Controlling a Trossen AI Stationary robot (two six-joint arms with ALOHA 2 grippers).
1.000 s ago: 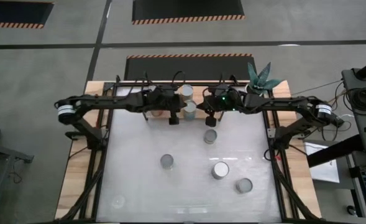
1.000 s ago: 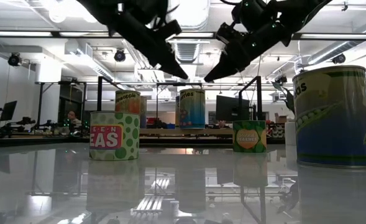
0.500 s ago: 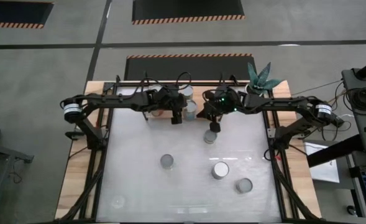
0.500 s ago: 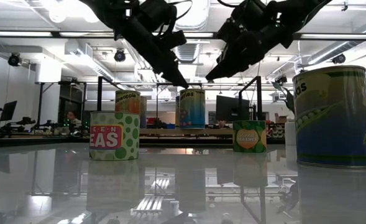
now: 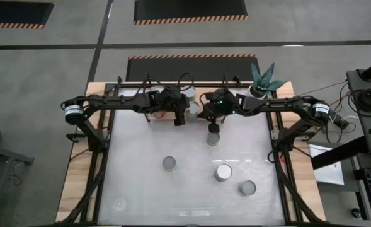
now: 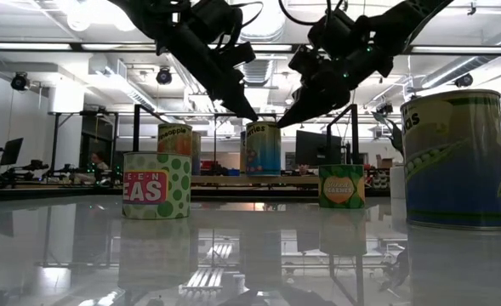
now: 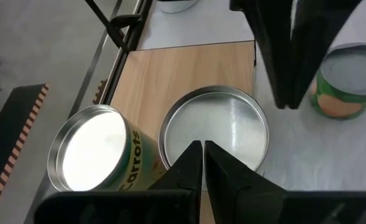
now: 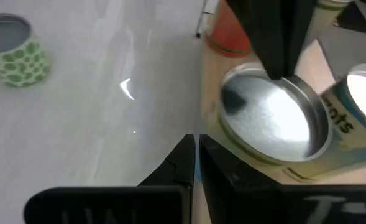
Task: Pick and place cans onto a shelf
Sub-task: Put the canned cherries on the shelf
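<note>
Four cans stand on the wooden shelf at the table's far edge, among them a bare-lidded can and a "Carrots" can beside it. My left gripper is shut, its tips over that lid's rim. My right gripper is shut too and points at the same can from the other side. In the low view both tips, left and right, hover at the top of the can. Several more cans stand upright on the white table, the nearest one just below my right gripper. My left gripper points slanting down at the lid's rim; I cannot tell whether its shut tips touch it. My right gripper slants down toward the can's upper edge from the opposite side; whether it touches cannot be told either.
A red can and a potted plant stand at the far edge. On the table are a green-dotted peas can, a small green can and a big can close to the low camera. Black frame rods border the shelf.
My right gripper has sunk toward the top of a can on the shelf, tipping a little, and stays shut. My left gripper dipped slightly toward the same can early on and then kept still. No can has moved.
</note>
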